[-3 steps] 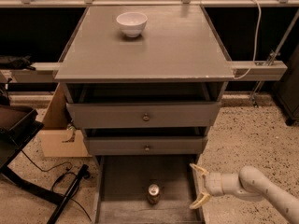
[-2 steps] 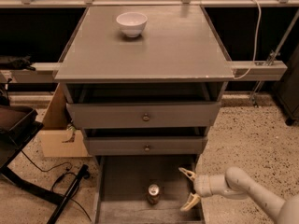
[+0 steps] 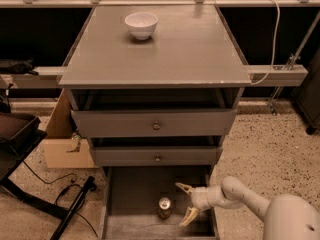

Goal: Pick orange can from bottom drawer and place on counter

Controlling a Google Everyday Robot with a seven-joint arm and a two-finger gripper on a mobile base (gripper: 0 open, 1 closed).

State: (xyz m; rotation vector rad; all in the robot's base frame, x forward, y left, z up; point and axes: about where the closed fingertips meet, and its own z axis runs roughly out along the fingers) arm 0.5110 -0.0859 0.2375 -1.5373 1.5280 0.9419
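Observation:
The orange can (image 3: 164, 207) stands upright on the floor of the open bottom drawer (image 3: 130, 201), its silver top facing up. My gripper (image 3: 183, 203) is inside the drawer just to the right of the can, pointing left at it, with its two pale fingers spread open and empty. The upper fingertip (image 3: 180, 186) is above and right of the can, the lower one (image 3: 185, 221) below and right. The grey counter (image 3: 190, 49) tops the cabinet above.
A white bowl (image 3: 141, 24) sits at the back left of the counter. Two knobbed grey drawers (image 3: 156, 125) are partly pulled out above the bottom one. A cardboard box (image 3: 62, 144), cables and a black stand lie on the floor to the left.
My gripper has moved left across the drawer, from near the right wall to close beside the can. The can has not moved.

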